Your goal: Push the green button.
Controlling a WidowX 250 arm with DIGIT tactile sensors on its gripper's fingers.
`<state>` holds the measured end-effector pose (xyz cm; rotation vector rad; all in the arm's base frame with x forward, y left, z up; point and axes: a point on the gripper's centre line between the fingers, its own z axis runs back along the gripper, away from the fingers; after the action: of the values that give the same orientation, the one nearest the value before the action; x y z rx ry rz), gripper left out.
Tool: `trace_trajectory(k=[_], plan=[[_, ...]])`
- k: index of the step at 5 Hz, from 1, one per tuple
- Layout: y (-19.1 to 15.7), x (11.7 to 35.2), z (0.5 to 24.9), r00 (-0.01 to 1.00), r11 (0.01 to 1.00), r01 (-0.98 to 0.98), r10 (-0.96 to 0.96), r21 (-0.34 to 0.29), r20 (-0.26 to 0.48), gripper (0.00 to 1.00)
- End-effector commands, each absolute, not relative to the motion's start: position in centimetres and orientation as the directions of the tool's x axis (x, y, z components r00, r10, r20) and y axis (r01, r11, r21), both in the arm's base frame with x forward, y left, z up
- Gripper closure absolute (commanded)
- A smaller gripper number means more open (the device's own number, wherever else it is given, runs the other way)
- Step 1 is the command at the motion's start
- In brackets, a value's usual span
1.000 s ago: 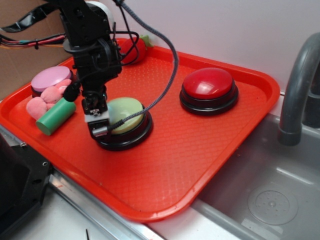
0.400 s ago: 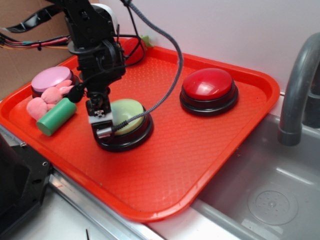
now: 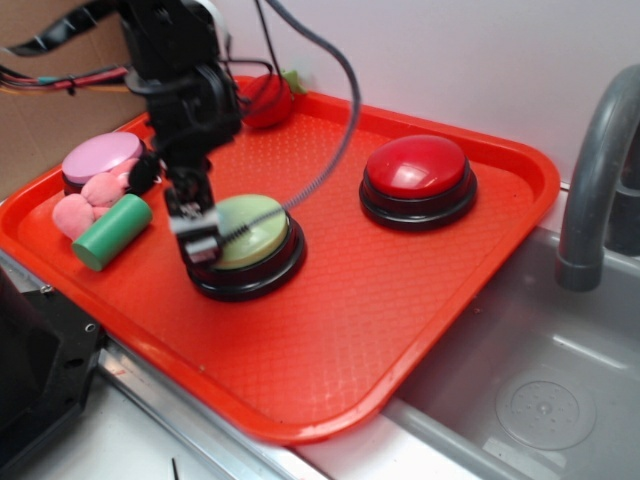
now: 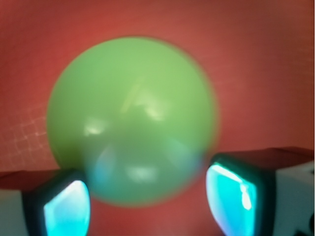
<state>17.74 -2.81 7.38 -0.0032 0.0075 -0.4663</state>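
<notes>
- Pale-green dome on a black base: the green button [image 3: 250, 232] sits left of centre on the red tray [image 3: 420, 290], and it fills my wrist view [image 4: 132, 120].
- My pincer [image 3: 200, 238] hangs at the button's left edge, fingers [image 4: 231, 199] spread, one on either side of the dome's near rim, gripping nothing.
- Step in hand, as I judge it: the pincer is already drawing back up from the button; whether the dome is already depressed I cannot tell.
- Next move calls for lifting further up, clear of the dome.
- Count: three large buttons, namely one green, one red button [image 3: 417, 167] and one pink-topped button [image 3: 100, 158]; one green cylinder [image 3: 112, 231]; one pink soft toy [image 3: 85, 205]; one grey faucet [image 3: 592, 180].
</notes>
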Motion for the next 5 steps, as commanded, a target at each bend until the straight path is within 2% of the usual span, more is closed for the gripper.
trace_trajectory(k=[1, 2, 5], plan=[[-2.6, 19.0, 11.9, 0.932, 0.933, 0.356, -0.359, 0.053, 0.045, 0.0], [-2.2, 18.5, 13.5, 0.934, 0.935, 0.352, -0.353, 0.039, 0.052, 0.0], [-0.9, 17.9, 15.7, 0.956, 0.957, 0.291, -0.291, 0.014, 0.04, 0.0]])
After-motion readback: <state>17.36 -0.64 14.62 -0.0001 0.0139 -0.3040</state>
